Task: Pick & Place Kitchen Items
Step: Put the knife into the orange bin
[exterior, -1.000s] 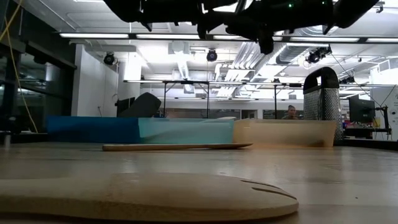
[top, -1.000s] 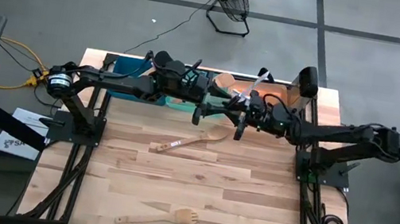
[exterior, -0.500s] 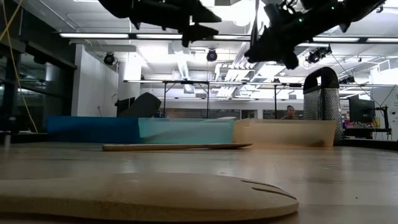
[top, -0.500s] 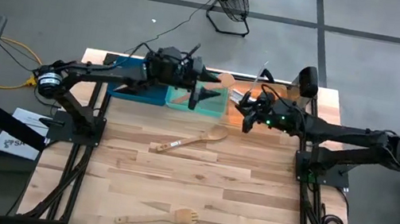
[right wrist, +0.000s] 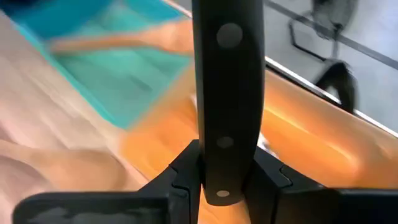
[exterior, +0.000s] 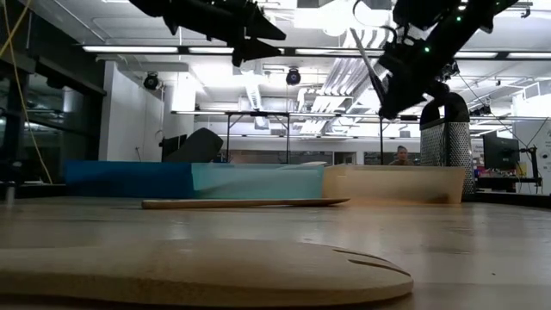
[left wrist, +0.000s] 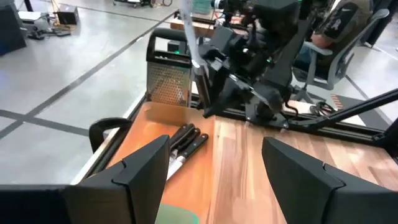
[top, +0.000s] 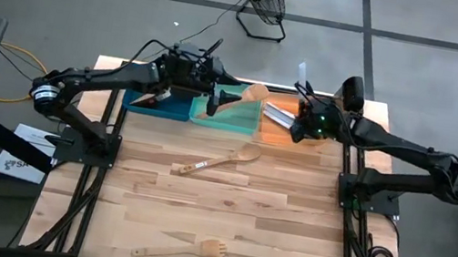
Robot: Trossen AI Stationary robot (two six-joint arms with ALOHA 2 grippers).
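Holding a black-handled knife (right wrist: pixel 227 93) upright over the orange bin (top: pixel 276 134), right gripper (top: pixel 304 122) jaws clamped on it; left gripper (top: pixel 215 100) jaws wide, empty, over green bin (top: pixel 229 117). Two wooden utensils lie on the table (top: pixel 270 218).

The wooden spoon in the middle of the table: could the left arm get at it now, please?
Probably yes: the spoon lies alone on bare table, and the left end effector hangs open and empty above the green bin.

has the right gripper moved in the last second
Yes. In the high view the right gripper, shut on a black-handled knife, shifted from beside the green bin outward, to over the orange bin.
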